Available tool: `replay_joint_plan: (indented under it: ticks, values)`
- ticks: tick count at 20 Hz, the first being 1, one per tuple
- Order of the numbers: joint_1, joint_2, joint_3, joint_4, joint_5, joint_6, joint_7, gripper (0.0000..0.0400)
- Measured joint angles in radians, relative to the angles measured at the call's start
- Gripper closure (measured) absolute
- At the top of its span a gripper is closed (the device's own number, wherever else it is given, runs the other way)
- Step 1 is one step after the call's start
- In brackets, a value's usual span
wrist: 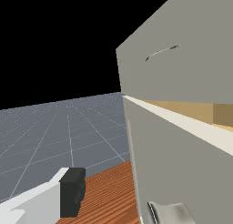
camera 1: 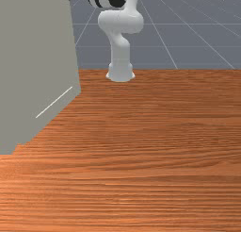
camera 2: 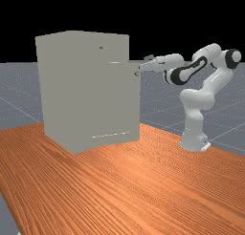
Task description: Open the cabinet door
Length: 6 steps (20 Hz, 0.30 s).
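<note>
I have my end effector (camera 2: 143, 66) up against the front of the cabinet (camera 2: 86, 90), high over the desk (camera 2: 143, 181), because the door's handle (wrist: 175, 214) is here: just below my tips, fixed on the near face of the door (wrist: 177, 164). I'm released, with nothing gripped; the one finger (wrist: 73, 191) I can make out stands off the panel, a gap between them. Whether my other side touches the handle or the door, I can't tell. The door itself is ajar, since past its pale top edge (wrist: 182, 121) I look into the wooden inside (wrist: 182, 108). That edge matters: I'd judge the swing should be drawn back toward my arm, keeping me off it and off the fixed front (wrist: 200, 73) above, where a thin bar (wrist: 175, 47) sticks out. There's open room on the finger's outer side, away from the panel; inward I could jam against the face or slip off the handle.
</note>
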Motion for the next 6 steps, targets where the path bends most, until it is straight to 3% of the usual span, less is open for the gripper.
replay_joint_plan:
  ticks: [6]
  values:
    - [0.024,0.046,0.205,0.011,0.034,0.007,0.098,0.0]
